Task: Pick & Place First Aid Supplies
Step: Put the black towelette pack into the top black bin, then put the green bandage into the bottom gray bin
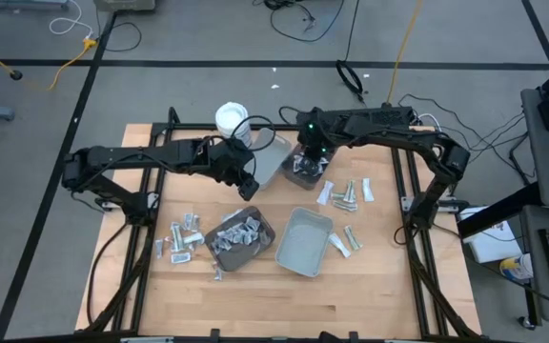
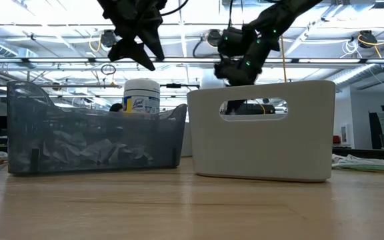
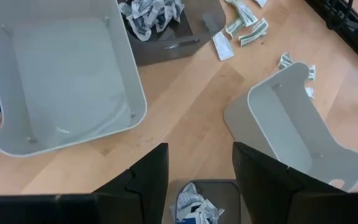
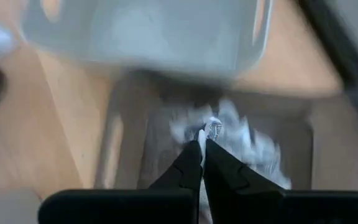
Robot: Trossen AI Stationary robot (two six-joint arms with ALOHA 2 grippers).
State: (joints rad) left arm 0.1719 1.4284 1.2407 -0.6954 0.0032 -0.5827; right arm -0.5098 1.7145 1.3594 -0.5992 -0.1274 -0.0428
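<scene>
Hovering with fingers apart, left hand [image 3: 194, 177] has packets [image 3: 194, 210] directly beneath; right hand [image 4: 202, 155], fingers together, pinches a packet [image 4: 214, 129] over a tray [image 1: 305, 169] at 12 o'clock on the desk [image 1: 255, 295].

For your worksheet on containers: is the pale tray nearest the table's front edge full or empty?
Empty: the pale tray shows only its bare floor from above, no packets inside.

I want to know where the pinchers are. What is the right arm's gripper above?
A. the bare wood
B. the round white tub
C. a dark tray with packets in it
C: the right gripper, shut, hangs over the dark tray holding crumpled packets.
</scene>
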